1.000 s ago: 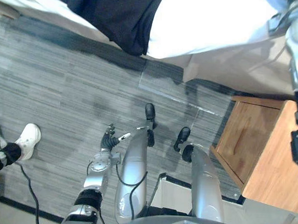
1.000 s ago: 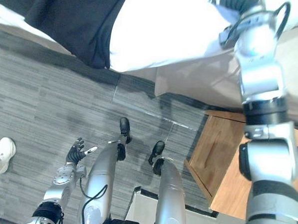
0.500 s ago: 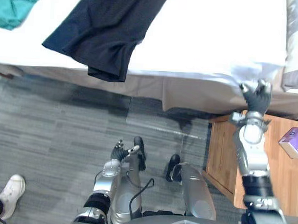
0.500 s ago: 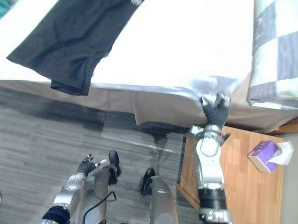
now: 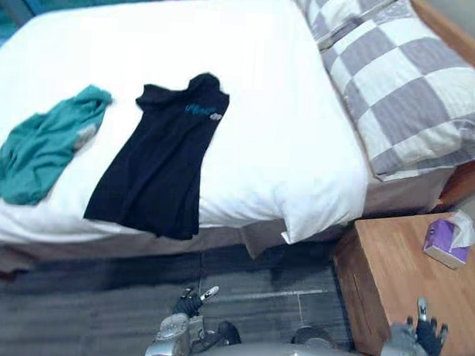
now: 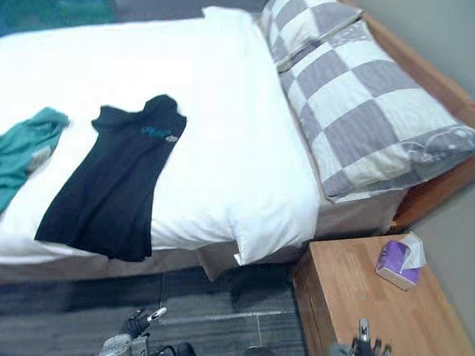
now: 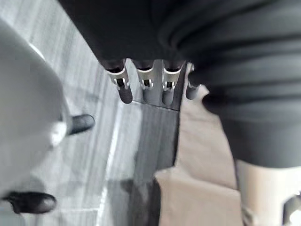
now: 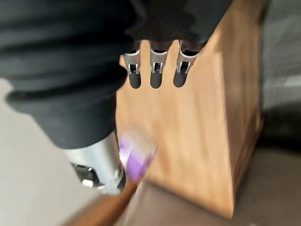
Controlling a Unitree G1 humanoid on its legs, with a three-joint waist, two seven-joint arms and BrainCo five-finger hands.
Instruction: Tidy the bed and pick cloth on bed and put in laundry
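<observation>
Left eye view: a black T-shirt (image 5: 160, 164) lies flat on the white bed (image 5: 288, 133). Its long axis runs across the mattress, collar toward the far side, hem at the near edge. A crumpled teal garment (image 5: 38, 145) lies just beside it, toward the robot's left. Checked pillows (image 5: 409, 91) lie at the right. A purple tissue box (image 5: 444, 241), a white tissue poking out, stands on the wooden nightstand (image 5: 392, 274).

Right eye view: the left hand (image 6: 139, 322) hangs low over the grey floor (image 6: 207, 308), and the right hand (image 6: 368, 354) over the nightstand.

Left wrist view: fingers (image 7: 144, 87) straight, holding nothing.

Right wrist view: fingers (image 8: 153, 70) straight and empty above the wood
</observation>
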